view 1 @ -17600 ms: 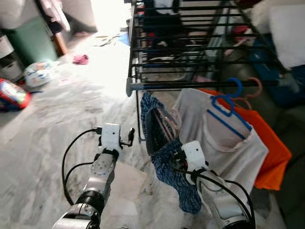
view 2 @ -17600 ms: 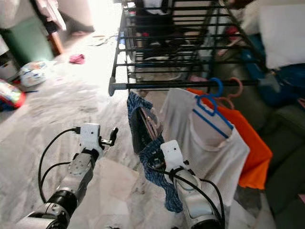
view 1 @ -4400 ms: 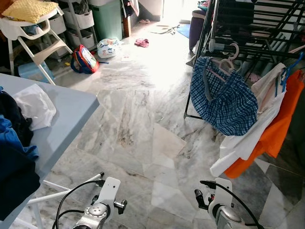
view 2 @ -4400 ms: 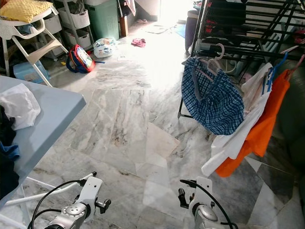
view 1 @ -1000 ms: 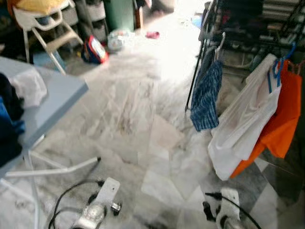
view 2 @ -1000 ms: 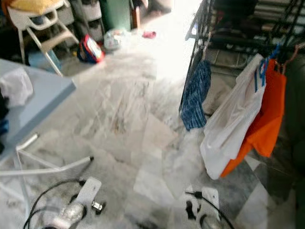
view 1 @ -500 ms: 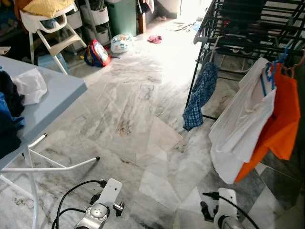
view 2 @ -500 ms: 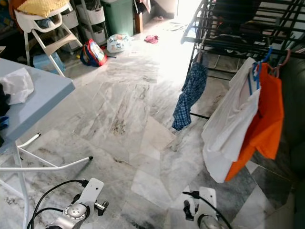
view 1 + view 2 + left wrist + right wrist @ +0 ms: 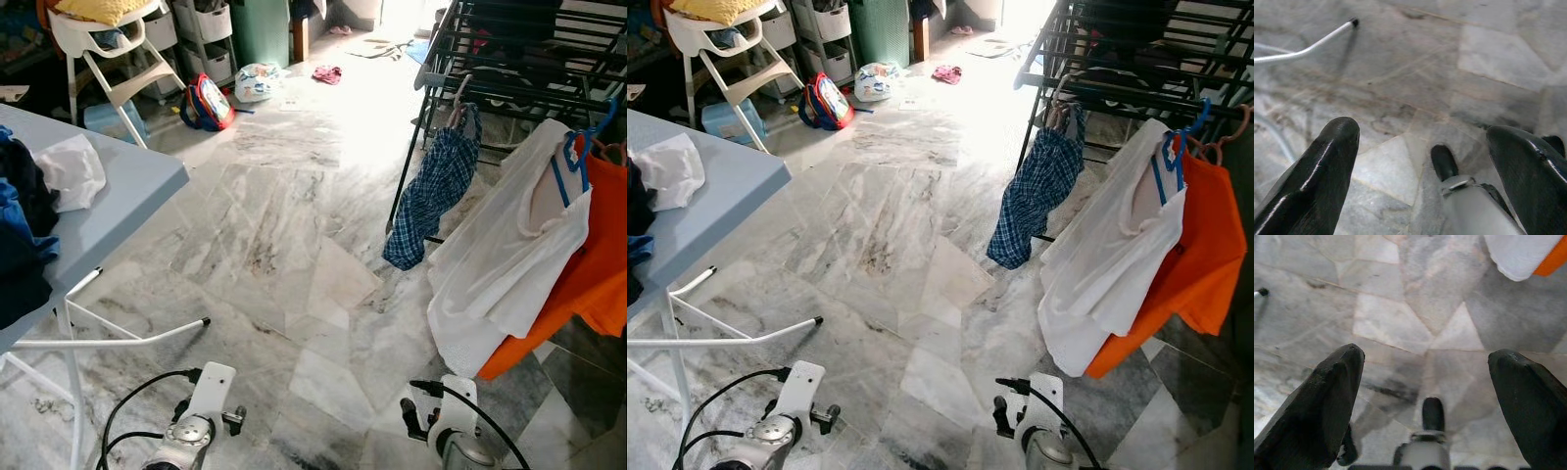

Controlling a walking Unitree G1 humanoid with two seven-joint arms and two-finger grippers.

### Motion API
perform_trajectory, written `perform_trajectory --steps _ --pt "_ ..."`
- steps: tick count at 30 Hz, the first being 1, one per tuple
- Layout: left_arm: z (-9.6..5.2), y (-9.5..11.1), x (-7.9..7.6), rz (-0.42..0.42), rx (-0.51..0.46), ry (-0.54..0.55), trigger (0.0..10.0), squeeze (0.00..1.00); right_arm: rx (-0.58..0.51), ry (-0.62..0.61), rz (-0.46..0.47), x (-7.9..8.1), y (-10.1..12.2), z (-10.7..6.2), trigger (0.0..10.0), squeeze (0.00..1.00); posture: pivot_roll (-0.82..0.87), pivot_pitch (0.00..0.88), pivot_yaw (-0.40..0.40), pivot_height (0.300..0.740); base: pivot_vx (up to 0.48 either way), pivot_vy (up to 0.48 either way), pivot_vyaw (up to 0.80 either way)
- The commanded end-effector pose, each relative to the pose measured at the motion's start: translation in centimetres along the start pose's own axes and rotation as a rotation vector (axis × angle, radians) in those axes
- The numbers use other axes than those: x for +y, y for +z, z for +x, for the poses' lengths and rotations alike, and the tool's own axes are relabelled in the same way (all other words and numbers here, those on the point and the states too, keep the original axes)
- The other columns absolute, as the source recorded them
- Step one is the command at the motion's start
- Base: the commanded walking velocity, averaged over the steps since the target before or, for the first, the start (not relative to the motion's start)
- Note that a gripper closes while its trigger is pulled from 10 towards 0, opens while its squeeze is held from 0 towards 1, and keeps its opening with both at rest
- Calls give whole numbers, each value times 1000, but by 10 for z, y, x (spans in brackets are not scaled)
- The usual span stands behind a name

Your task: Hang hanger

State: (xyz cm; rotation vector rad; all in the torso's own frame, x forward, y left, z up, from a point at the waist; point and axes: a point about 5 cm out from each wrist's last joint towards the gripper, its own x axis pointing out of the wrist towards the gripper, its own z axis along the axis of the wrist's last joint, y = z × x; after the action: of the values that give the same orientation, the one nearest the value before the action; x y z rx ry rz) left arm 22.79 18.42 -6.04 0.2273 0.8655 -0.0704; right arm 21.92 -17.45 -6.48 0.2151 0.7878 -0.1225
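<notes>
A blue plaid garment point(image 9: 431, 196) hangs from a pink hanger point(image 9: 458, 94) on the front rail of the black drying rack point(image 9: 509, 54), well ahead to my right. Beside it hang a white shirt point(image 9: 509, 264) on a blue hanger point(image 9: 568, 157) and an orange garment point(image 9: 593, 289). Both arms sit low over the marble floor, far from the rack. My left gripper point(image 9: 1422, 132) is open and empty. My right gripper point(image 9: 1425, 355) is open too, with only floor tiles between its fingers.
A grey-blue table point(image 9: 118, 201) with piled clothes stands at my left, its white legs point(image 9: 108, 343) reaching across the floor. A white high chair point(image 9: 108, 49), a red backpack point(image 9: 211, 103) and storage bins stand further back.
The plaid garment, in my right gripper at the rack 17.6 s ago, now hangs free. The camera has backed off and panned slightly; both grippers stay low and open.
</notes>
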Motion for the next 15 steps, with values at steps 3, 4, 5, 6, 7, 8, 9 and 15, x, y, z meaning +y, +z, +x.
perform_trajectory --steps 3,4,5,6,7,8,9,15 --pt "0 0 6 -47 16 24 10000 0 5 18 10 5 2 1 10000 0 1 56 34 740 0 0 0" --pt "0 0 6 -66 19 26 10000 0 4 19 10 5 3 1 10000 0 1 56 33 740 0 0 0" --pt "0 0 6 -74 21 24 10000 0 4 18 9 4 3 1 10000 0 2 56 32 740 0 0 0" --pt "0 0 6 -74 21 24 10000 0 4 18 9 4 3 1 10000 0 2 56 32 740 0 0 0" --pt "0 0 7 -88 24 23 10000 0 5 13 7 2 3 1 10000 0 3 56 29 740 0 0 0" --pt "0 -1 7 -97 25 22 10000 0 6 11 7 1 2 1 10000 0 2 56 29 740 0 0 0" --pt "0 -2 7 -131 33 25 10000 0 9 6 9 -1 2 1 10000 0 2 56 28 740 0 0 0" --pt "0 -2 3 -88 28 -10 10000 0 15 1 5 -3 0 0 10000 0 -3 57 29 740 0 0 0"
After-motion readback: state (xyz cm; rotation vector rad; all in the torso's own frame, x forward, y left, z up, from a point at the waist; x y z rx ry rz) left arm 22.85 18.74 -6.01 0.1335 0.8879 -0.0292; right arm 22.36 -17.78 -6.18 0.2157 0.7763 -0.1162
